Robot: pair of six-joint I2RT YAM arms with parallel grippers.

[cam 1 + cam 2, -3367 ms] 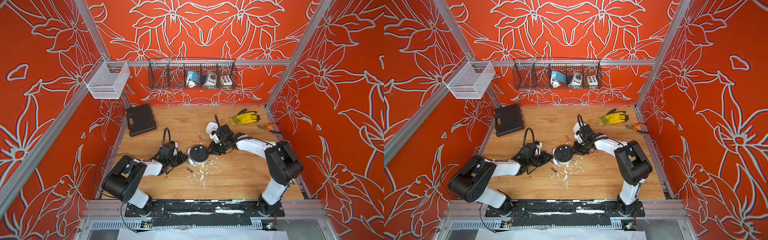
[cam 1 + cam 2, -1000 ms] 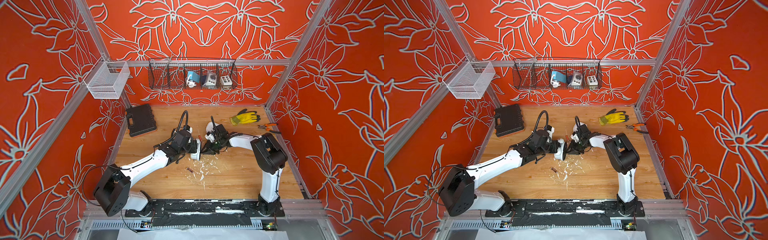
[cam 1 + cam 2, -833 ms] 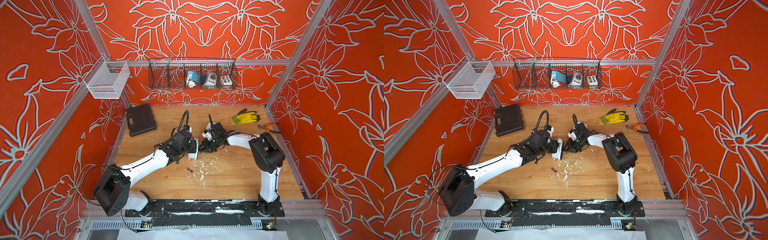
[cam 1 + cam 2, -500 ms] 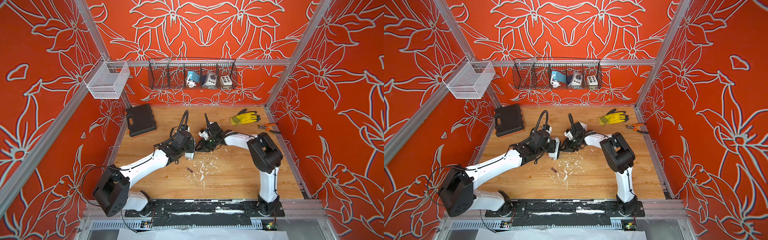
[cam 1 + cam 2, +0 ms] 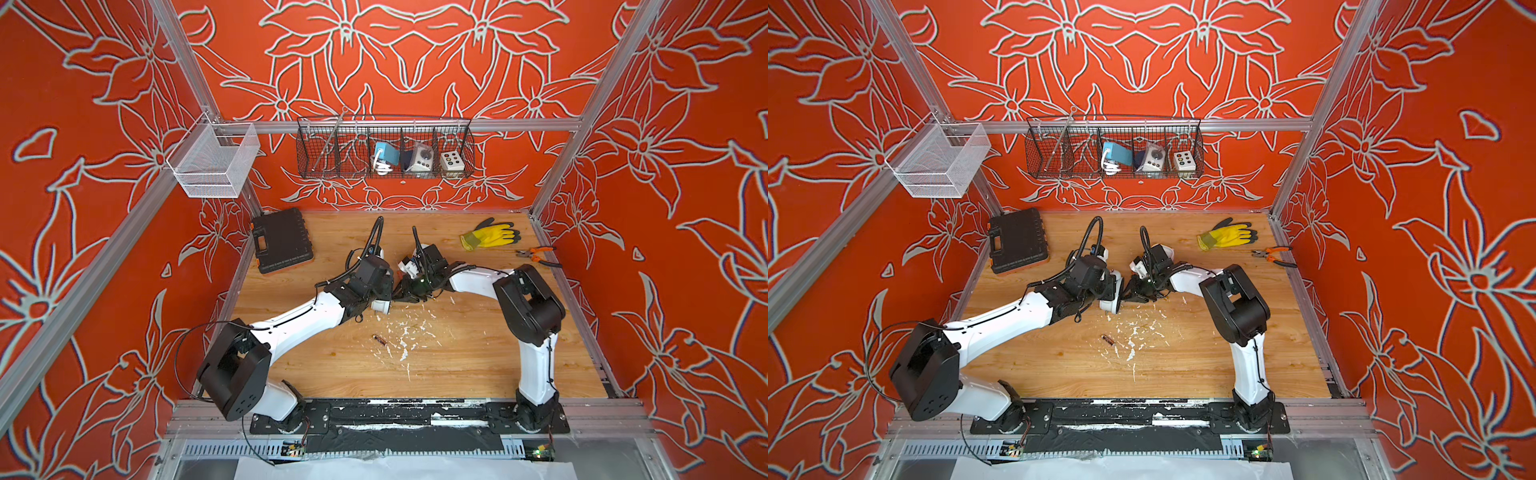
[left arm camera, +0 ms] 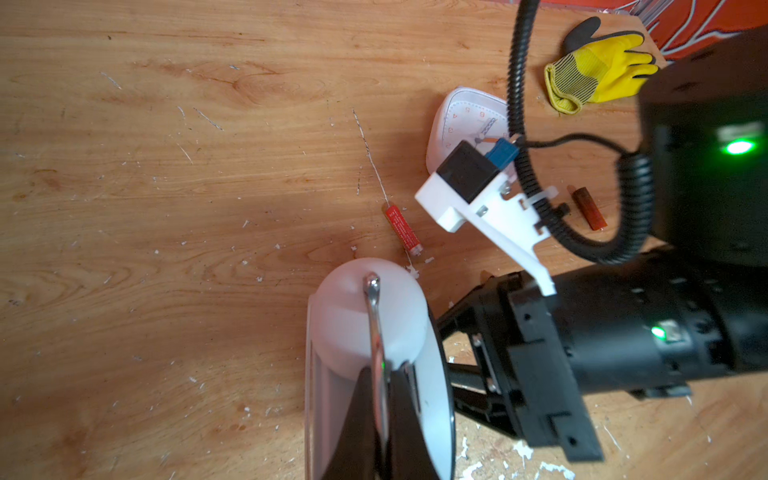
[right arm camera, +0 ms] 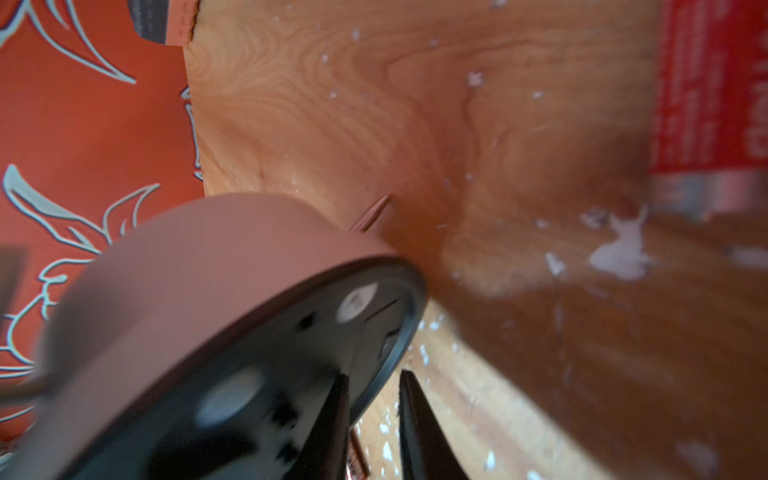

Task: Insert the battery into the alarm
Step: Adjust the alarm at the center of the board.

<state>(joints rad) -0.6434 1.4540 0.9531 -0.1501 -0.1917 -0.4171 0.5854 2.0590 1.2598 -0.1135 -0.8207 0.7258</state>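
Observation:
The round white alarm (image 6: 345, 316) hangs on edge just above the table, its black back (image 7: 291, 353) facing my right arm. My left gripper (image 6: 380, 374) is shut on the thin metal strip (image 6: 374, 316) over the alarm's dome. It holds the alarm (image 5: 382, 306) mid-table in both top views. My right gripper (image 7: 372, 378) is at the black back, jaws narrowly apart, with the alarm's rim in the gap and nothing at the tips. A red battery (image 6: 403, 230) lies on the wood behind the alarm. Another battery (image 5: 379, 340) lies in front.
A darker battery (image 6: 588, 208) and a square white clock (image 6: 461, 120) lie under the right arm. A yellow glove (image 5: 490, 235) and pliers (image 5: 538, 255) lie at the back right, a black case (image 5: 282, 241) at the back left. White flecks litter the wood in front.
The alarm lay flat on the table 3.4 s ago; my left gripper has since lifted it and turned it on edge. Over the last second both grippers drifted slightly left, the right one staying at the alarm's back.

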